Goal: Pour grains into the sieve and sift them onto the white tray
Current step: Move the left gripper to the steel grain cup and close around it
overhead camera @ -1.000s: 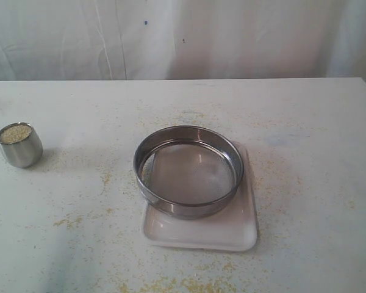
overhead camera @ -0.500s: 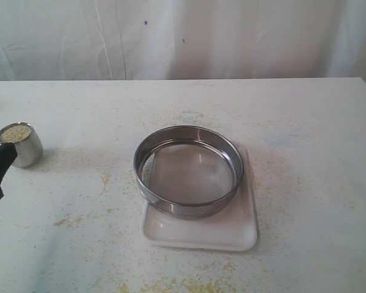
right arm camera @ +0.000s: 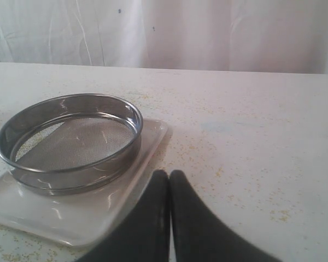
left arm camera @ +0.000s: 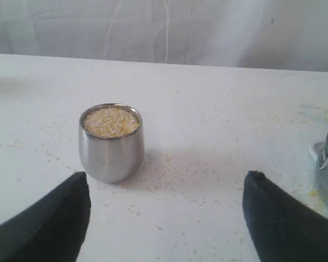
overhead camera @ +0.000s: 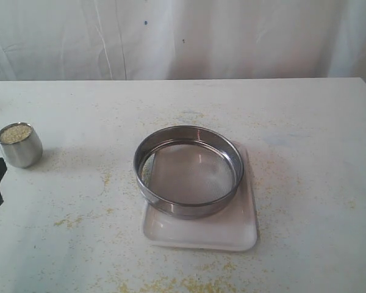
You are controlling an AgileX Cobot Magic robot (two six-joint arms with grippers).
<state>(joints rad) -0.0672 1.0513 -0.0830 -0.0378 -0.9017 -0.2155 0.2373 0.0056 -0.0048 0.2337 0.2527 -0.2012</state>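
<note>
My left gripper (left arm camera: 164,218) low over table (left arm camera: 218,109), jaws spread wide, cup (left arm camera: 110,143) ahead, untouched; right gripper (right arm camera: 169,183) pinched together near white tray (right arm camera: 153,132) edge.

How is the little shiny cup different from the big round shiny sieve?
The cup is small and rounded; the sieve is much wider and shallow. The cup is full of grains; the sieve looks empty, with only bare mesh. The cup stands on the table; the sieve sits on the white tray. Both are shiny steel and stand upright.
</note>
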